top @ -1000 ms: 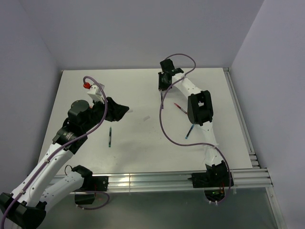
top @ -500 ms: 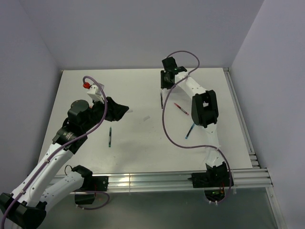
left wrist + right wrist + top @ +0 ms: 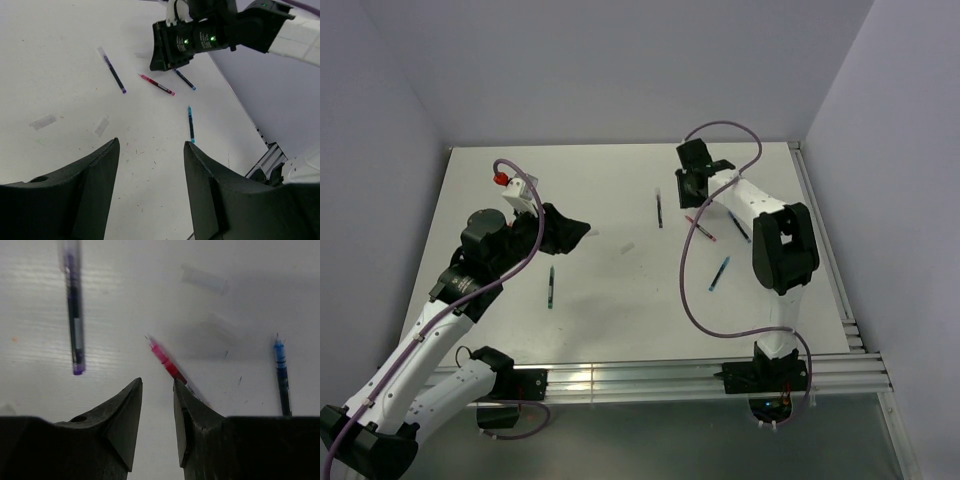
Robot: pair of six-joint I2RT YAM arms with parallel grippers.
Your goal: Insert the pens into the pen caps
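My left gripper [image 3: 578, 232] [image 3: 151, 142] is open and empty, held above the table's left middle. My right gripper [image 3: 690, 196] [image 3: 157, 381] hovers low over the red pen [image 3: 700, 228] [image 3: 167, 362] [image 3: 156, 84], its jaws a little apart and empty. A dark purple-tipped pen [image 3: 659, 210] [image 3: 74, 325] [image 3: 114, 75] lies to its left with a pale cap on its far end. A dark blue pen [image 3: 740, 228] [image 3: 185, 80], a light blue pen [image 3: 719, 274] [image 3: 190, 124] and a green-tipped pen [image 3: 551, 286] lie apart. Loose pale caps [image 3: 42, 121] [image 3: 102, 126] [image 3: 204, 279] lie on the table.
The white table [image 3: 610, 320] is walled by grey panels at the left, back and right. A metal rail [image 3: 650, 378] runs along the near edge. A purple cable [image 3: 670, 270] loops from the right arm over the table's middle.
My right gripper has swung right, away from the dark purple-tipped pen, which now lies uncovered, and stands over the red pen. The left arm has not moved.
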